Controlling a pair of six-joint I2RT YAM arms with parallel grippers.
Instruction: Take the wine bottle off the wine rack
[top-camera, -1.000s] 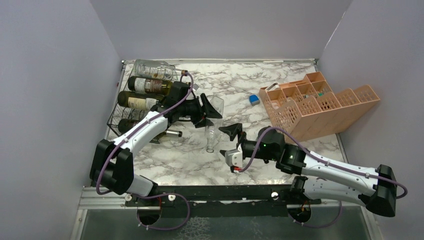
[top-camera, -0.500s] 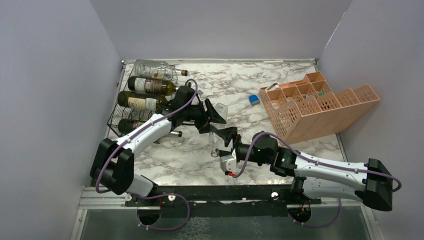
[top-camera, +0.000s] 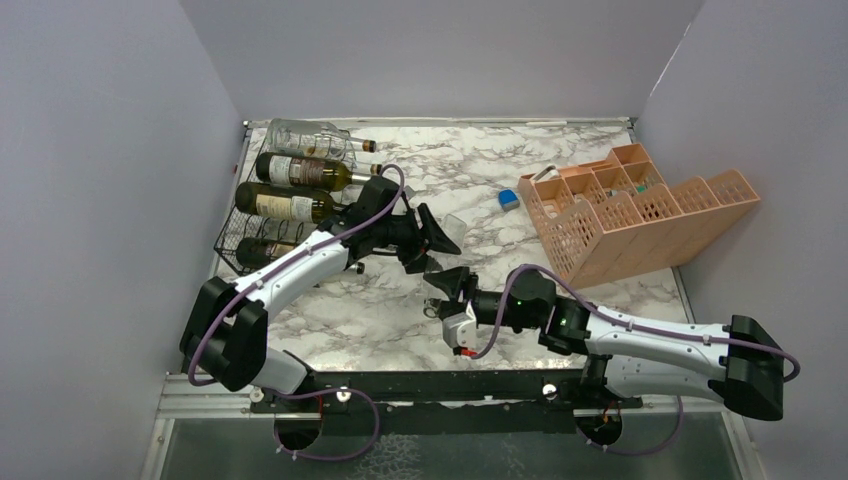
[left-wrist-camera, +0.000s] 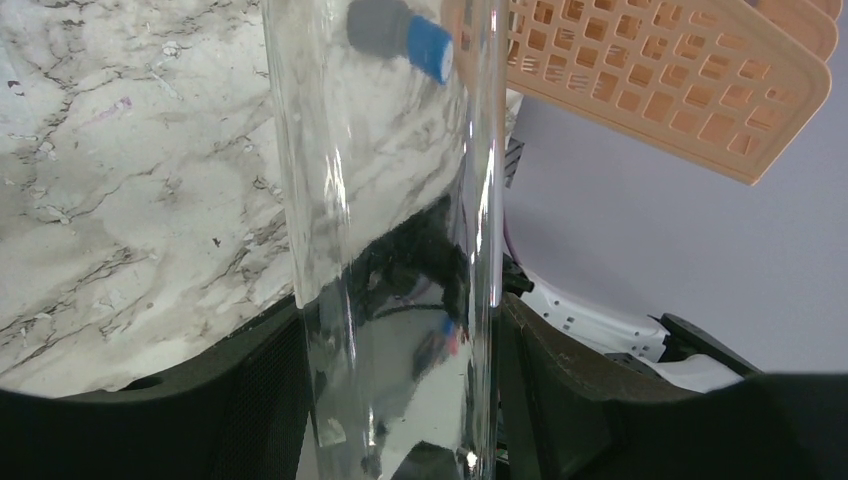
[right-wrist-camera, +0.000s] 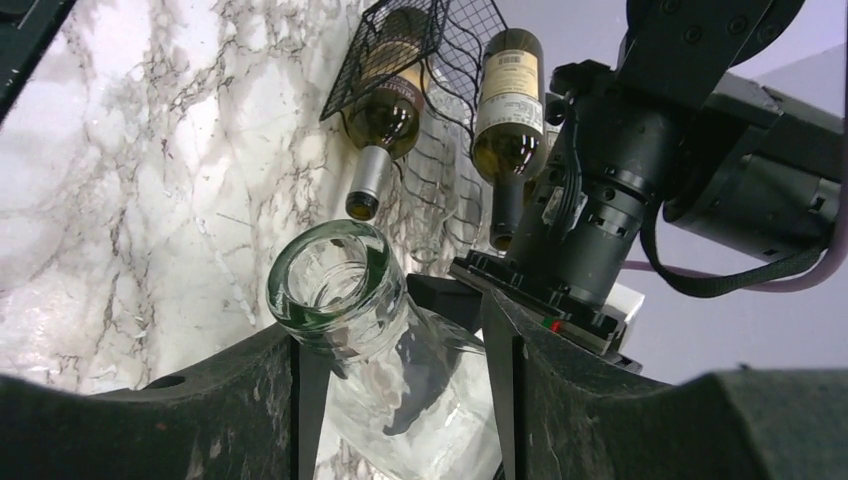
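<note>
A clear glass wine bottle (top-camera: 447, 232) hangs over the marble table, off the black wire wine rack (top-camera: 240, 235) at the left. My left gripper (top-camera: 428, 238) is shut on its body; in the left wrist view the glass (left-wrist-camera: 390, 200) fills the gap between both dark fingers (left-wrist-camera: 250, 400). My right gripper (top-camera: 447, 288) reaches in from the near side and is closing on the bottle's neck (right-wrist-camera: 410, 390), just below its open mouth (right-wrist-camera: 335, 275). The rack (right-wrist-camera: 455, 40) shows behind in the right wrist view, with dark bottles in it.
Several labelled bottles (top-camera: 300, 170) lie in the rack, necks pointing right. A salmon-orange compartment crate (top-camera: 630, 210) lies tilted at the back right, with a small blue object (top-camera: 510, 200) beside it. Grey walls enclose three sides.
The left arm carried the clear bottle right and toward the front, away from the rack. The right gripper moved in around the bottle's neck end and began to close from wide open.
</note>
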